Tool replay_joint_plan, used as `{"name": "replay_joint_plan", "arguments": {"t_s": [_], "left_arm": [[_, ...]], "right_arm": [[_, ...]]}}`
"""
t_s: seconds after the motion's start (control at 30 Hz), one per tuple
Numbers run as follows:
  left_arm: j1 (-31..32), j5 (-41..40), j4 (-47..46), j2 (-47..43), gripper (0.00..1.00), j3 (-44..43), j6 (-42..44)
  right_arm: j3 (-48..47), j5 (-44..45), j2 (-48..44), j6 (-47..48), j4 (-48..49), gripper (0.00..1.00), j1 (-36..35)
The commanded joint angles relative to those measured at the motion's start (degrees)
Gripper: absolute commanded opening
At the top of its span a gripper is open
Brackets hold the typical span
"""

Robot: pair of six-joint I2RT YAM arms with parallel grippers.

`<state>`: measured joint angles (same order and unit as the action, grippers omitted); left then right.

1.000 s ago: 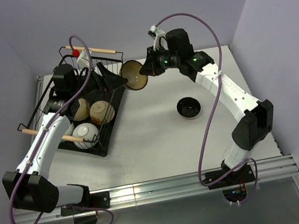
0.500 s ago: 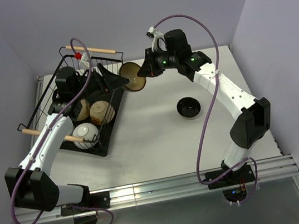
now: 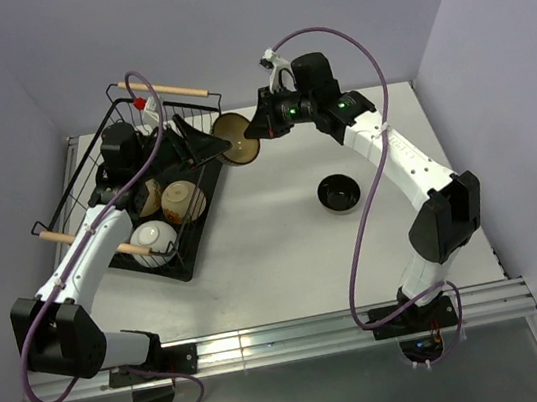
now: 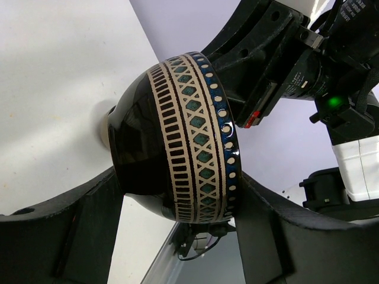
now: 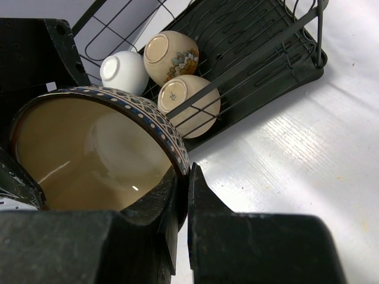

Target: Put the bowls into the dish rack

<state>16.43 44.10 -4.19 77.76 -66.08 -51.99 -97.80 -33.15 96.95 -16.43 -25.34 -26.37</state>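
Now the right tool [image 3: 255, 129], pinching the brown bowl [image 3: 235, 137] by its rim, is inching it closer to the dish rack [image 3: 188, 255], just beside its right side. The left tool [image 3: 217, 144] is closing around it; handover looks imminent.

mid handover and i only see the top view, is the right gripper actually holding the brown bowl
Observer: Yes. The right wrist view shows the right gripper pinching the brown bowl at its rim, one finger inside, one outside.
Operator: and the left one, is it on the bowl
Observer: The left wrist view shows the left gripper straddling the bowl, a finger on each side. I cannot tell whether they press it.
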Motion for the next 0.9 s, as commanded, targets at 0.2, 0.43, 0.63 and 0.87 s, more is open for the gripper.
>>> {"name": "replay_joint_plan", "arguments": {"t_s": [0.2,0.43,0.63,0.87], "left_arm": [[-0.7,2.0,-4.2,-0.5,0.00,1.1,-2.7],[-3.9,2.4,-6.7,-1.0,0.00,3.7,-6.5],[-6.1,2.1,-8.4,-1.2,0.00,4.7,-8.4],[-9.3,1.7,-9.2,-1.6,0.00,5.3,-9.8]], "right_arm": [[-7.2,-4.1,1.5,-1.6,4.5,0.00,-1.2],[-8.8,-4.9,3.2,-2.0,3.9,0.23,-1.4],[-12.0,-6.6,6.1,-3.6,3.8,0.33,-1.5],[-16.9,-7.6,9.9,-5.4,3.6,0.56,-2.1]]}}
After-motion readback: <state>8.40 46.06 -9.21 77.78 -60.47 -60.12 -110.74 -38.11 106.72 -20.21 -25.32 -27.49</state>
